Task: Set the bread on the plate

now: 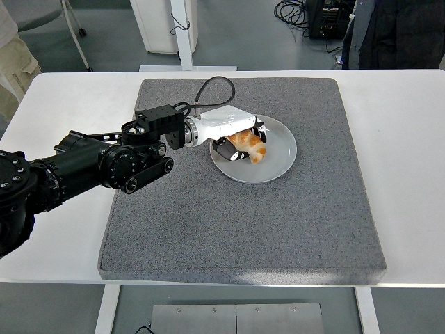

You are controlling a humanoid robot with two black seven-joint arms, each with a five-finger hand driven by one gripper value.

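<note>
Squarely on the plate:
Bread: golden-brown croissant [250, 143], lying on the left half of the plate, touching its surface.
Plate: round, pale grey [281, 154], set on the far middle of the mat, right half bare.
Left hand: white-shelled with dark fingers [237, 136], reaching in from the left over the plate's left rim; fingers [224, 147] curled around the croissant, holding it from above and from the left side.
Left arm: black, jointed [104, 164], stretched from the picture's left edge across the table and mat; black cable [210, 85] looping up behind the wrist.
Mat: dark grey, coarse-textured [243, 223], covering most of the table's middle.
Table: white [410, 174], near edge along the picture's bottom.
Background, top left: person's trouser leg, beige [15, 73], beside the table's far left corner.
Background, top right: dark clothing [396, 31] beyond the far edge, with black cables [292, 10] on the floor nearby.
Background, top centre: white post [183, 35] rising behind the table.
</note>
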